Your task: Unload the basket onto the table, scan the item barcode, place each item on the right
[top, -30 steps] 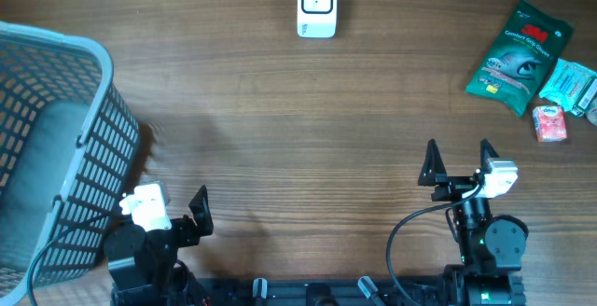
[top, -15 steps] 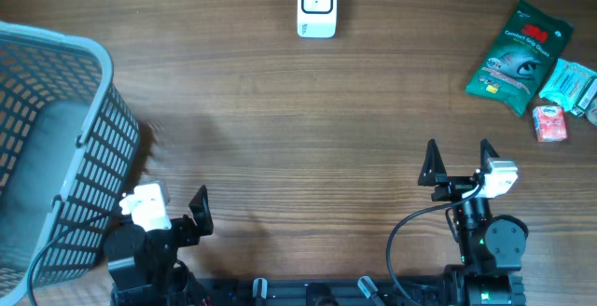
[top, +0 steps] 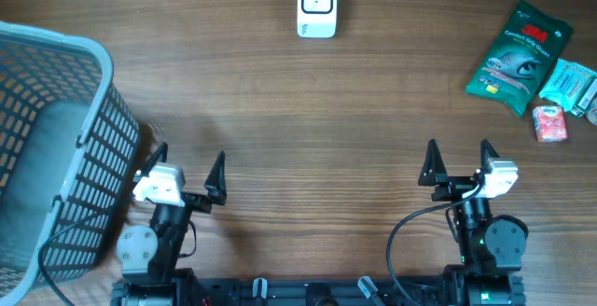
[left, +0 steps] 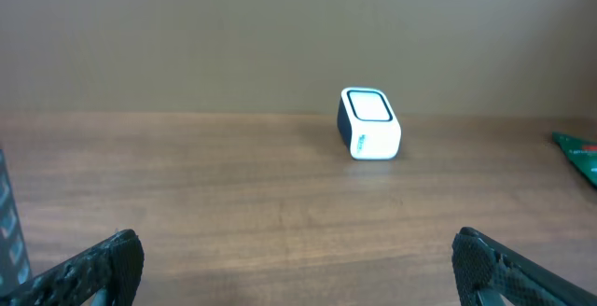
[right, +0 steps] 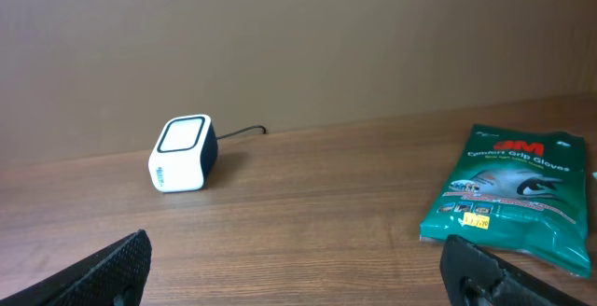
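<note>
Overhead: I see the green 3M glove pack (top: 519, 56) lying flat at the table's (top: 308, 110) far right, label up, tilted, with a pale blue packet (top: 571, 86) and a small red item (top: 549, 123) just beside it on the right edge. The white scanner (top: 316, 6) stands at the far middle edge. A grey mesh basket (top: 56, 157) fills the left side. My left gripper (top: 187, 164) sits near the basket's corner, jaws spread wide and holding nothing. My right gripper (top: 458, 157) is at the near right, equally wide and empty, well apart from the pack. Bare wood lies between both grippers and the scanner.

Left wrist: the scanner (left: 371, 123) faces me across open tabletop, white with a dark window on top. Both black fingertips (left: 103, 264) sit at the lower corners. A sliver of the green pack (left: 580, 149) shows at the right edge, a strip of basket (left: 7, 222) at the left.

Right wrist: the pack (right: 513, 194) lies to the right, its 3M logo and a small yellow tag visible; I cannot make out a barcode. The scanner (right: 183, 153) stands to the left, its cable (right: 244, 132) trailing behind.
</note>
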Robot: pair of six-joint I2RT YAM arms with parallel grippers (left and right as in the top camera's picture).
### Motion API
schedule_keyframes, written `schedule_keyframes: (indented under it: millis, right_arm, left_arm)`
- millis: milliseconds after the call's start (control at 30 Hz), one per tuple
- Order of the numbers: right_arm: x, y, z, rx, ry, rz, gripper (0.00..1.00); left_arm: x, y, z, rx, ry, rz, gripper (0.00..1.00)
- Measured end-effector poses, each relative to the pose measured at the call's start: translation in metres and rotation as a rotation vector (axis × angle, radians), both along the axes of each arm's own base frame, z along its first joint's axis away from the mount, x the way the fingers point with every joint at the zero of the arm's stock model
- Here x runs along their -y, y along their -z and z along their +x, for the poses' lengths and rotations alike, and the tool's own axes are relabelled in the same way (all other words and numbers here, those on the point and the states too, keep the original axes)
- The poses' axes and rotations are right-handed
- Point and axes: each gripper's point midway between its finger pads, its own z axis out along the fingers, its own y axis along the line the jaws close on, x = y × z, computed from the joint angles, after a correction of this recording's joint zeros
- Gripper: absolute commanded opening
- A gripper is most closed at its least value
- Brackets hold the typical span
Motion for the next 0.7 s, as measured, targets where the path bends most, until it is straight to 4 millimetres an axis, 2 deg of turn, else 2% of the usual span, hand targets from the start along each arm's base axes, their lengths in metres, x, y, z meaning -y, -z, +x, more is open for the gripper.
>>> schedule_keyframes:
  millis: [133, 333, 400, 700]
  right_arm:
    - [0.000, 0.000, 0.000, 0.000, 0.000, 0.000, 1.00]
    - [0.000, 0.000, 0.000, 0.000, 0.000, 0.000, 1.00]
    - [0.000, 0.000, 0.000, 0.000, 0.000, 0.000, 1.00]
    - [0.000, 0.000, 0.000, 0.000, 0.000, 0.000, 1.00]
  left_arm:
    - [0.000, 0.018, 0.001, -0.045, -0.004, 0.000, 1.00]
    - [-0.001, 0.018, 0.002, -0.041, -0.028, 0.006, 1.00]
    - [-0.001, 0.010, 0.004, 0.006, -0.033, -0.001, 1.00]
    - [-0.009, 0.018, 0.006, -0.017, -0.081, -0.021, 1.00]
